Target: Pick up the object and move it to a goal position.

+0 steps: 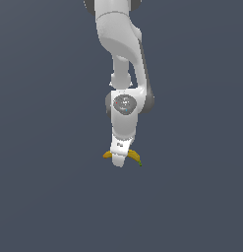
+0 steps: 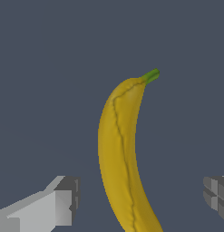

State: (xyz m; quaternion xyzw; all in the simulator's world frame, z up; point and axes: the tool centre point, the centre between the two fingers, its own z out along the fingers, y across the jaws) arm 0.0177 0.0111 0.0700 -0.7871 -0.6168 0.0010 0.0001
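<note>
Between our spread fingers (image 2: 63, 199) we see the banana (image 2: 120, 154), lying lengthwise through the gap with clear space on either side, so our pincer (image 2: 140, 199) is released and grasps nothing. Its green stem tip (image 2: 151, 75) points away from us. From the exterior view, our pincer (image 1: 120, 160) sits directly over the banana (image 1: 135, 156), whose ends poke out on both sides.
</note>
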